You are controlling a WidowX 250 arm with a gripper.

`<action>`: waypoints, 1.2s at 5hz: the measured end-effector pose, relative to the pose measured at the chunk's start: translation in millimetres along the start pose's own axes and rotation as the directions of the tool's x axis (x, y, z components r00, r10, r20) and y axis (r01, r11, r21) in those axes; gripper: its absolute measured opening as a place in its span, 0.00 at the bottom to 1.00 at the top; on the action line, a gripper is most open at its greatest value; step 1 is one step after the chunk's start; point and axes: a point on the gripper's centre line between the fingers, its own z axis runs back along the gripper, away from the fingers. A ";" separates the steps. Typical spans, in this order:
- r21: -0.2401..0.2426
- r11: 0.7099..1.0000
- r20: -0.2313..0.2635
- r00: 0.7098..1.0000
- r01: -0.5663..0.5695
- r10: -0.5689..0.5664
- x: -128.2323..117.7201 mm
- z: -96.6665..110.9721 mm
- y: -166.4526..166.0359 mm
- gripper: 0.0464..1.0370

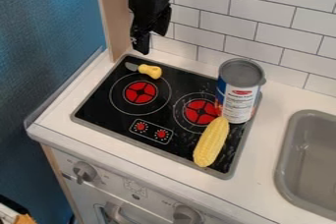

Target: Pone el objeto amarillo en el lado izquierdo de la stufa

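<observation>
One yellow toy corn cob (211, 142) lies on the black toy stovetop (98, 111), at about 4 to 5 o'clock from its centre, with one end toward 1 o'clock and the other toward 7, near the front edge. Also on the stovetop, at 11 o'clock, is a small toy knife (150, 71) with a yellow handle, its grey blade pointing to 10 o'clock. The black gripper (140, 50) hangs above the back of the counter, at about 11 o'clock and just beyond the knife, apart from it. How far open it is I cannot tell; nothing is seen in its hold. At 2 o'clock on the stovetop a blue and white can (238, 101) with a grey top stands upright, its base just beside the upper end of the cob; whether they touch is unclear. Red burners are marked at 10 and 3 o'clock, with two red printed dials at 7. A grey sink (283, 169) is set into the white counter (269, 115) at 4 o'clock. White tiles (226, 24) run behind, from 12 to 2.
</observation>
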 end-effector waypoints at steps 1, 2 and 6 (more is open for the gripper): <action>0.048 0.999 -0.013 1.000 0.010 -0.009 -6.4 -18.7 7.6 0.96; 0.069 0.998 -0.030 1.000 0.008 -0.006 -9.4 -30.7 8.0 0.96; 0.104 0.994 -0.146 0.989 0.043 -0.027 -1.2 -75.5 6.2 0.93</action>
